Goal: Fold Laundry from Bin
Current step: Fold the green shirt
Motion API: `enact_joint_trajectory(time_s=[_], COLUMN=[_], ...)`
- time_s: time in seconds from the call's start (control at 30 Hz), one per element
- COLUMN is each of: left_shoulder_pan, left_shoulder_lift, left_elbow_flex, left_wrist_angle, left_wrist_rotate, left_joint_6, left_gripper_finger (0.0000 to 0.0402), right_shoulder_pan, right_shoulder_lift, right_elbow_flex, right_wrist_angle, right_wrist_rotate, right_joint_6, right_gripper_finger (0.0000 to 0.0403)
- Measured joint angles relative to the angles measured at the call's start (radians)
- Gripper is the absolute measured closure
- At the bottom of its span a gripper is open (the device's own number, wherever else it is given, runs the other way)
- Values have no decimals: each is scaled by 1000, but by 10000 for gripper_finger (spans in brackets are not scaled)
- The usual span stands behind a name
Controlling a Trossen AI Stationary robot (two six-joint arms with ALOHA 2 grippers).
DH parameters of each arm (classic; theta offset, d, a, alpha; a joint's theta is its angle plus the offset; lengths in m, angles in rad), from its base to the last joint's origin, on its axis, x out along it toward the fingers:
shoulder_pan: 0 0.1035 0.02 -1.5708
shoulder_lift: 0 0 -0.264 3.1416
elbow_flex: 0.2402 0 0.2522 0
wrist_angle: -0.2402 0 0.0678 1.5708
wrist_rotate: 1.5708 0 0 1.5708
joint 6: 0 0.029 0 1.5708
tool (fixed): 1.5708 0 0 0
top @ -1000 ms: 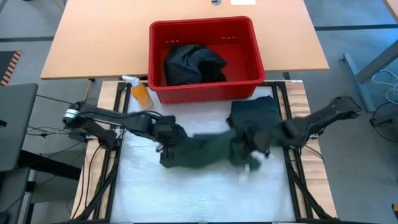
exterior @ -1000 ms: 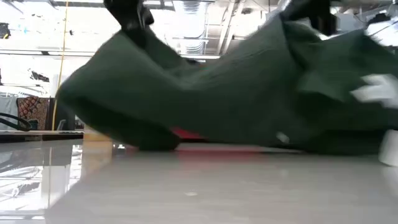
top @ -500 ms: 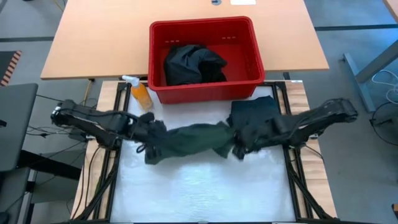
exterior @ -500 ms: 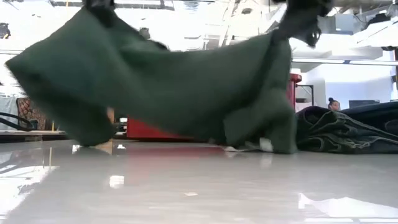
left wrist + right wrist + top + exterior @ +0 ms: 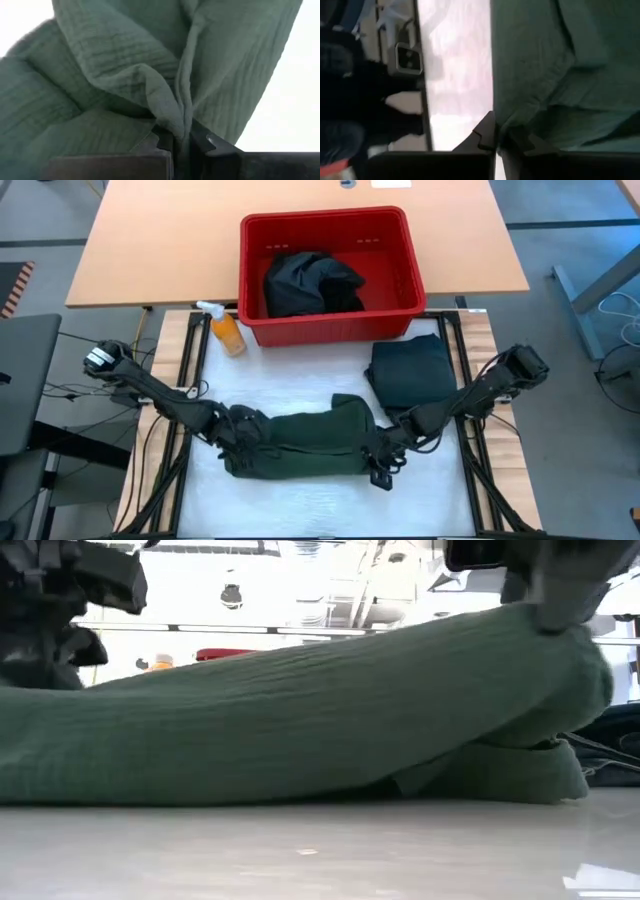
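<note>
Lying doubled over on the white tabletop point(image 5: 300, 500), one green garment point(image 5: 300, 442) is pinched at its ends by the left claw point(image 5: 237, 438) and right claw point(image 5: 381, 461), both clamped on cloth. One folded dark piece point(image 5: 408, 372) sits beside it. One heap of dark laundry point(image 5: 310, 282) still waits in the single red bin point(image 5: 330, 325), so folding looks partway done.

Green garment point(image 5: 300, 442) lowered from mid-air onto the worktop point(image 5: 320, 500), now lying flat and folded over, nearer the front edge. Both grippers, left point(image 5: 238, 442) and right point(image 5: 378, 465), dropped down with it. Right jaws beginning to part at the cloth's end.
</note>
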Motion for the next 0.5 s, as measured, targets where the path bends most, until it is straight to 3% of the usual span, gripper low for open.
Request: enact_joint_trajectory(time_s=[0.13, 0.23, 0.37, 0.5], left_shoulder_pan=[-16, -34, -66, -100], left_shoulder_lift=[0, 0, 0, 0], left_elbow_flex=[-25, -26, -26, -26], left_wrist_angle=[0, -5, -33, -80], left_wrist_rotate=[1, 1, -3, -3], left_joint_6=[-35, -36, -58, -102], left_gripper_finger=[401, 401, 401, 401], right_shoulder_pan=[-25, -31, -27, -16], right_shoulder_lift=[-8, -34, -57, -14], right_elbow_flex=[0, 0, 1, 1], right_wrist_angle=[-43, -91, -194, -224], right_wrist_rotate=[-114, -114, 36, 167], right_joint_6=[2, -32, -117, -312], right_gripper_finger=[316, 283, 246, 230])
